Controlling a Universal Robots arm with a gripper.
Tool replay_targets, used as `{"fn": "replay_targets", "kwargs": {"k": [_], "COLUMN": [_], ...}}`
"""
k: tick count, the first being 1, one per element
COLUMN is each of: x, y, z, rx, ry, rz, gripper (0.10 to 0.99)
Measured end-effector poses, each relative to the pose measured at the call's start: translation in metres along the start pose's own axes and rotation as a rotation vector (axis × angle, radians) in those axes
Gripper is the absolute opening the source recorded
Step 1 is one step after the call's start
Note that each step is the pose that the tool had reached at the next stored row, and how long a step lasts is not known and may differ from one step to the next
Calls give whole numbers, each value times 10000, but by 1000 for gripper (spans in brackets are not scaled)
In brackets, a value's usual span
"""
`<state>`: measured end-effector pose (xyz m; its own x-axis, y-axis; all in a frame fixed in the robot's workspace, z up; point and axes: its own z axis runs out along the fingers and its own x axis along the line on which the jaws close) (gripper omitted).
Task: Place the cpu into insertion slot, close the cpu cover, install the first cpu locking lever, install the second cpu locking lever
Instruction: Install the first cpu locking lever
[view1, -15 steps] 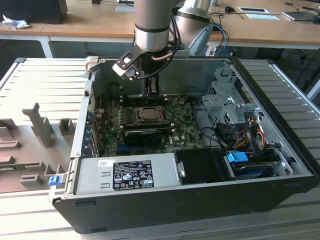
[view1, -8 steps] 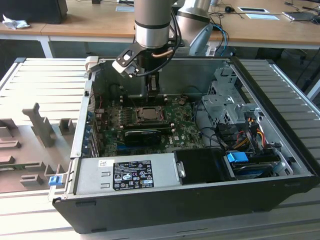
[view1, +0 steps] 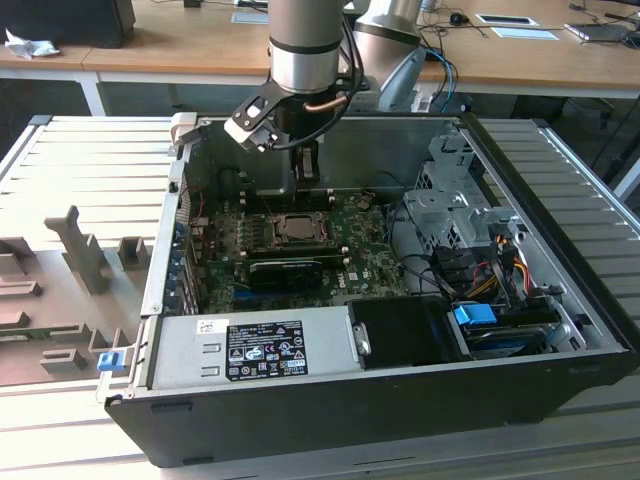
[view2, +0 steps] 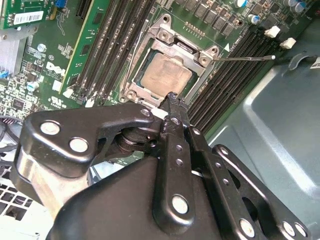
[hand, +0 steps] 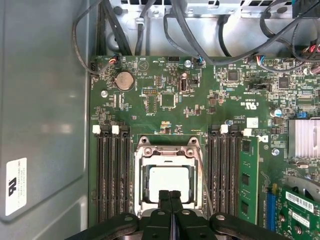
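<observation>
The cpu (view2: 165, 75) lies flat in its socket on the green motherboard, its dull silver top showing in both wrist views (hand: 170, 182) and in the exterior view (view1: 297, 229). The cpu cover (view2: 162, 44) lies down over it as a silver frame (hand: 165, 152) around the chip. A thin locking lever (view2: 250, 58) sticks out from one socket corner, and in the first wrist view it runs along the socket's side (hand: 204, 175). My gripper (hand: 170, 196) is shut with its black fingers pressed together and nothing between them. It hovers at the socket's edge (view2: 173, 100), just above the board (view1: 306, 178).
Rows of black memory slots (hand: 112, 175) flank the socket, with a green memory module (hand: 247, 175) in one. Cables (hand: 200, 35) hang along the board's edge. The case's grey metal walls (view2: 280, 125) enclose the board. A power supply (view1: 260, 345) and drive bays (view1: 480, 260) fill the rest of the case.
</observation>
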<state>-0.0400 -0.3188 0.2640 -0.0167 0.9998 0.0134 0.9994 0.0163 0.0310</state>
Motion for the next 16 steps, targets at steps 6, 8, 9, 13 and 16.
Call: {"fn": "replay_targets", "kwargs": {"k": [6,8,9,13,16], "x": [2,3,3,3,3], "y": [5,6,6,6,6], "z": [-150,-187,-190,-191,-191], "rx": [0,0,-1,5,15], "ry": [-4,-4,-2,8,32], "rz": [0,0,0,-331,-1104], "gripper": [106,106,106,106,106]}}
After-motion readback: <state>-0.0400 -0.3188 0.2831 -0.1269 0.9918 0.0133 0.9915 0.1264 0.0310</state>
